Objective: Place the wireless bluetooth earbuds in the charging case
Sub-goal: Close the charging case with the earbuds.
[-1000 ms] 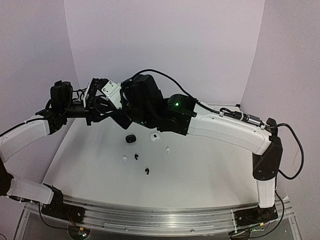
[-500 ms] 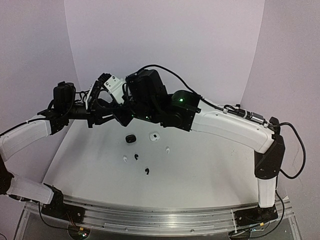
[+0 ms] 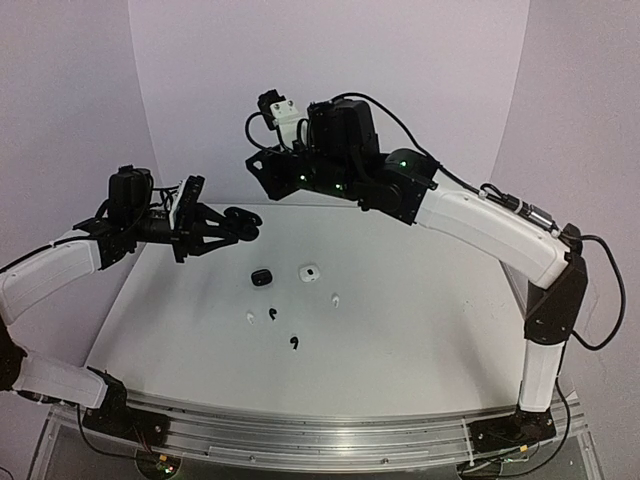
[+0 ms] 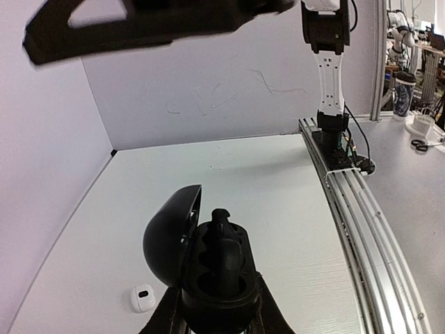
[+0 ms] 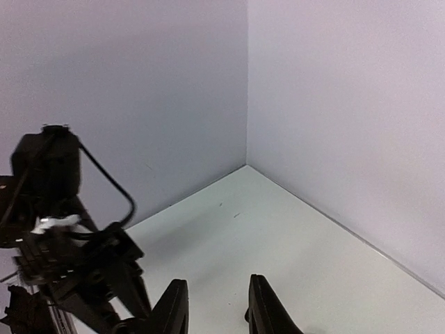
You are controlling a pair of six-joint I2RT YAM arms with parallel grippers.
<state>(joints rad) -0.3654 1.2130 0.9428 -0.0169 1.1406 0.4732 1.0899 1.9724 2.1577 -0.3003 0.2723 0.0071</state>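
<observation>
At the left centre of the top view, the left fingers [image 4: 167,319] pinch the open black charging case [image 4: 170,236], with one black earbud [image 4: 224,243] seated inside. The right fingers [image 5: 263,306] hang high at upper centre, slightly spread and empty. On the worktop [image 3: 420,320] below lie two white earbuds [image 3: 335,299], two black earbuds [image 3: 272,315], a white case [image 3: 309,272] and a dark case [image 3: 262,277].

White arms [image 3: 480,225], black joints [image 3: 548,315]
</observation>
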